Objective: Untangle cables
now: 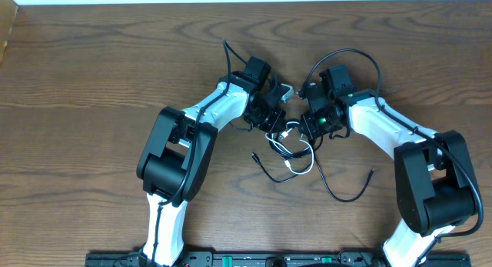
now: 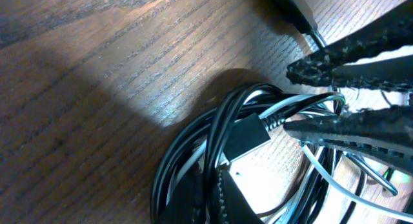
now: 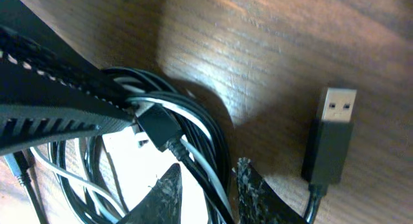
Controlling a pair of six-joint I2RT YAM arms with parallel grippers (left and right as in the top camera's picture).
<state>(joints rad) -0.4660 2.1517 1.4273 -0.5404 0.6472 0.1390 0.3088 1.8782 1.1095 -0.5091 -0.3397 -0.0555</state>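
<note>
The black cable (image 1: pixel 342 198) and the white cable (image 1: pixel 301 170) lie wound together in a small coil at the middle of the table (image 1: pixel 92 67), between the two arms, with one black tail trailing out towards the right arm. Both cords look light, limp and a little slick, so a pull on one strand will likely drag the whole coil. The firmer places to take hold are probably the plug ends, such as the small black plug (image 3: pixel 155 124) inside the coil or the flat plug (image 3: pixel 335 130) lying apart on the wood. The left pincer (image 1: pixel 274 117) is pressed together with its tip buried in the coil; whether it pinches a strand I cannot tell. The right pincer (image 3: pixel 210 185) stands apart, straddling several black and white strands without squeezing them. The overhead view alone shows the loose tails and how the coil spreads. The wrist views show more closely which strands cross and where the plugs sit.
</note>
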